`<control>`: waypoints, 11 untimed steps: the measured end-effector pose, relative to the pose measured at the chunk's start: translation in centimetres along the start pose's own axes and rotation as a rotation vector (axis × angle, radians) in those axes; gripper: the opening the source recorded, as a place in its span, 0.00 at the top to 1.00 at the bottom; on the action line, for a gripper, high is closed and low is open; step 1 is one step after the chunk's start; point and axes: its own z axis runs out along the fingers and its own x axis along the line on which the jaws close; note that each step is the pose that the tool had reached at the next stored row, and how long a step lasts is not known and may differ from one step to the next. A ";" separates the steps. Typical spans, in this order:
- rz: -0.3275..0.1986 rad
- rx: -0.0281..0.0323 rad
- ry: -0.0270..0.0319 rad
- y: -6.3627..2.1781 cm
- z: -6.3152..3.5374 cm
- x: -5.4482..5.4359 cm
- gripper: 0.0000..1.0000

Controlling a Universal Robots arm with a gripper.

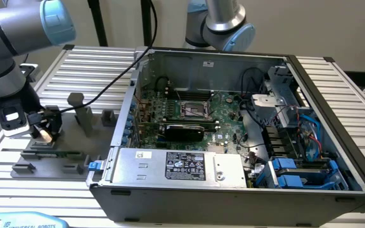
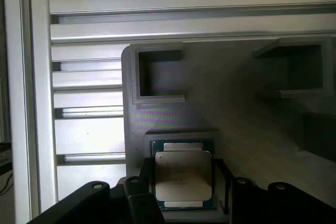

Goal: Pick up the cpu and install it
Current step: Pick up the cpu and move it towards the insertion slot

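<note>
The gripper [image 2: 182,181] is clenched on the cpu [image 2: 182,174]: its two dark fingers [image 2: 222,177] lie against two opposite edges of the chip, which sits directly between them. The cpu lies flat, metal top up, in a shallow recess of the grey holder plate [image 2: 252,145] just under the gripper (it is not lifted out of it). Ahead of the fingers, on the same plate, stands a hollow square block [image 2: 157,74]. The plate rests on the slatted table [image 2: 89,129]. In the exterior view the open computer case [image 1: 233,199] is well apart from the gripper, toward the exterior view's right, and the socket [image 1: 195,110] on its motherboard is uncovered.
</note>
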 end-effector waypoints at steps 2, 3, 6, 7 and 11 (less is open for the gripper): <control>0.000 -0.0007 0.0001 0.02 -0.40 0.0 0.45; 0.000 -0.0008 0.0001 0.03 -0.65 0.0 0.45; 0.000 -0.0007 0.0007 0.08 -1.67 -0.1 0.45; 0.000 -0.0007 0.0010 0.11 -2.12 -0.1 0.45; 0.000 -0.0006 0.0027 0.19 -3.95 -0.3 0.45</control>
